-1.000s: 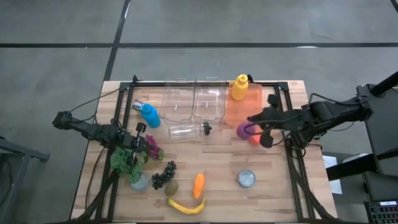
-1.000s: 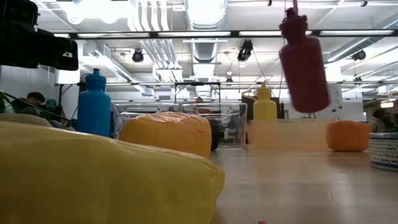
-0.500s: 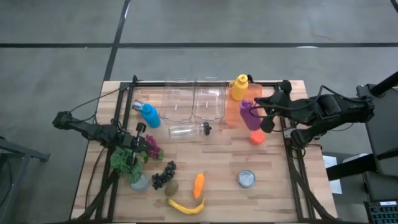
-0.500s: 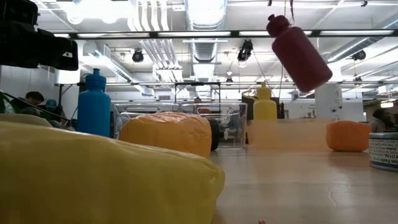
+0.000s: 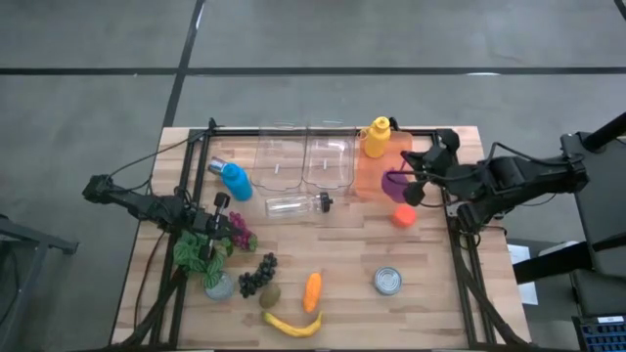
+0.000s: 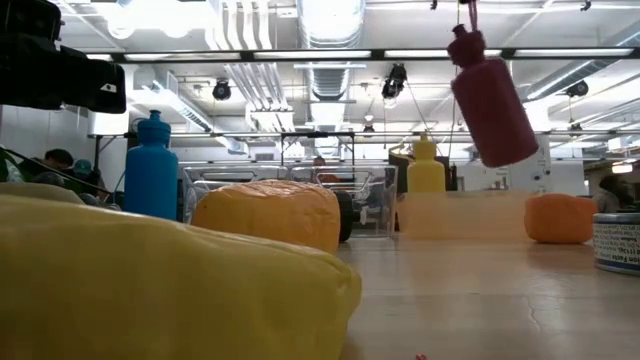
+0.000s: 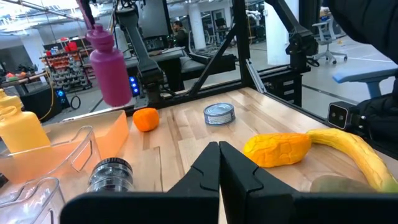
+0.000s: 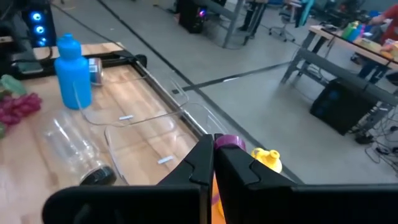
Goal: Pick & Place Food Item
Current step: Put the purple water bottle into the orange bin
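A purple bottle (image 5: pixel 395 182) hangs in the air over the near part of the orange bin (image 5: pixel 377 168), held by my right gripper (image 5: pixel 410 185), which is shut. In the low view the bottle (image 6: pixel 492 98) hangs tilted, cap up, high above the table. An orange fruit (image 5: pixel 402 216) lies on the table just nearer than the bottle. A carrot (image 5: pixel 312 290), a banana (image 5: pixel 292 325), a kiwi (image 5: pixel 270 294) and dark grapes (image 5: pixel 257 275) lie at the near side. My left gripper (image 5: pixel 209 238) waits shut at the left, by the red grapes (image 5: pixel 241 233). My right gripper is shut on a thin strap (image 6: pixel 471 12) at the bottle's cap end, with the purple cap (image 8: pixel 229 142) right beside its fingertips. The fingers come from the table's right, slanting a little down. The bottle hangs below them, tilted and clear of the table.
Two clear bins (image 5: pixel 303 156) stand at the far middle, with a yellow bottle (image 5: pixel 377 137) in the orange bin. A blue bottle (image 5: pixel 233 178) stands and a clear bottle (image 5: pixel 293 204) lies on the table. A can (image 5: pixel 388 282) stands near right. Leafy greens (image 5: pixel 196 252) lie at the left.
My right gripper has moved toward the table's far edge and turned at the wrist, carrying the purple bottle from above the orange fruit to over the orange bin. The bottle swung out to a strong tilt and has now swung back closer to upright.
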